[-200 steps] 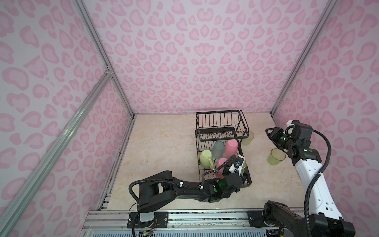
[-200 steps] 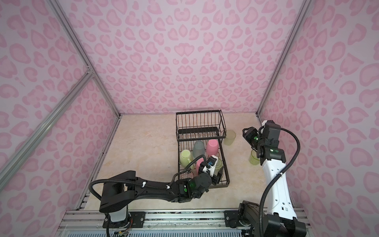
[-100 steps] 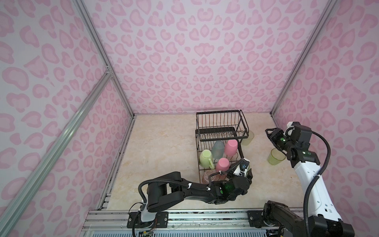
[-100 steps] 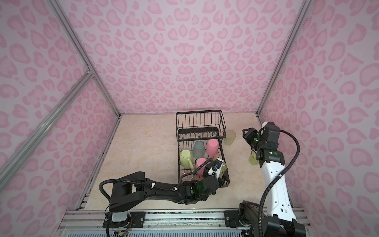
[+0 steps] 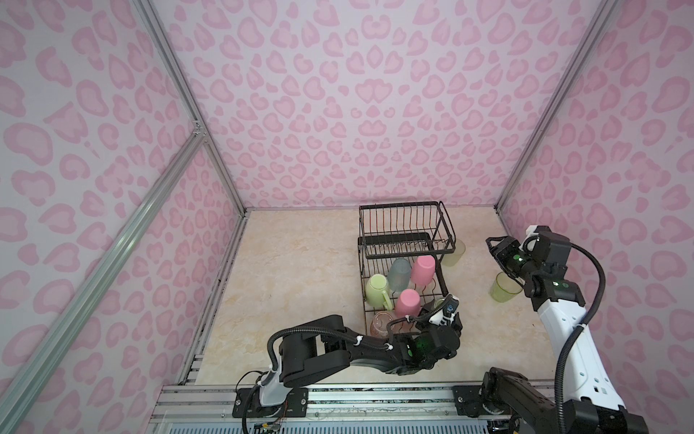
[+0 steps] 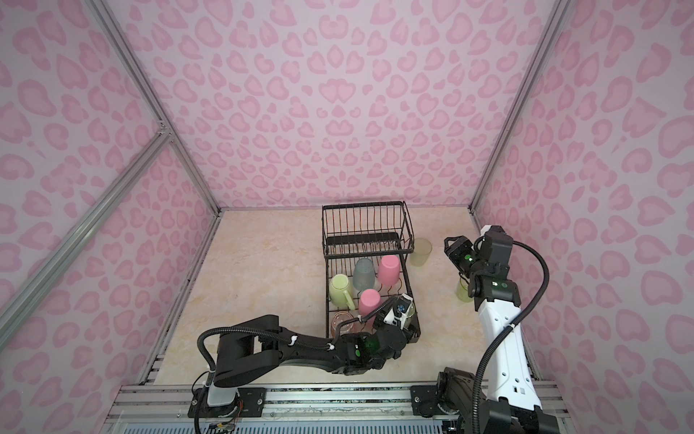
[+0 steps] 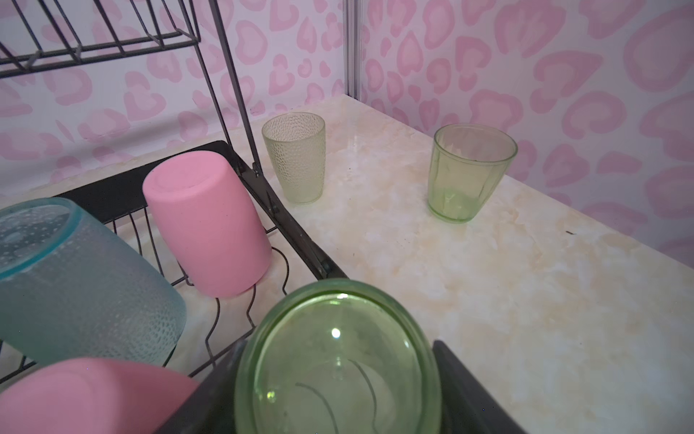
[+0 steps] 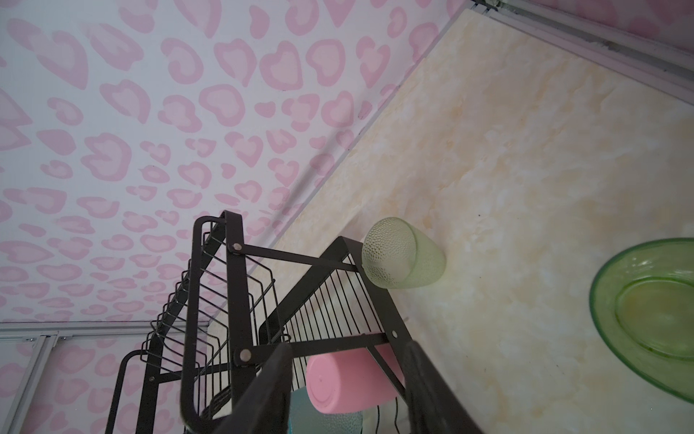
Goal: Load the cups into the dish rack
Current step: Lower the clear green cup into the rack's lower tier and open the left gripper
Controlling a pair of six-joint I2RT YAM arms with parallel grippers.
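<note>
While the right gripper (image 5: 492,248) hangs open, the left gripper (image 7: 340,347) clamps an upturned green glass (image 7: 338,379) over the dish rack (image 5: 398,238).

Quick materials rundown: the dish rack (image 8: 240,300) looks like black coated metal, thin wire plus flat bars, satin rather than shiny. The pink tumblers (image 7: 206,225) are opaque and dead matt, plastic by the look of them. The teal tumbler (image 7: 82,300) is frosted with a fine pebbly skin. The pale tumbler (image 7: 296,161) is translucent with a dimpled, hammered surface. The standing green glass (image 7: 469,176) is clear, smooth and glossy, and the upturned green glass (image 7: 338,360) catches a bright highlight on its base. The tabletop (image 7: 488,300) is a marble-look slab with a soft sheen. The walls (image 5: 356,94) are matt print — and the frame rails (image 5: 105,266) look like bare brushed aluminium.
</note>
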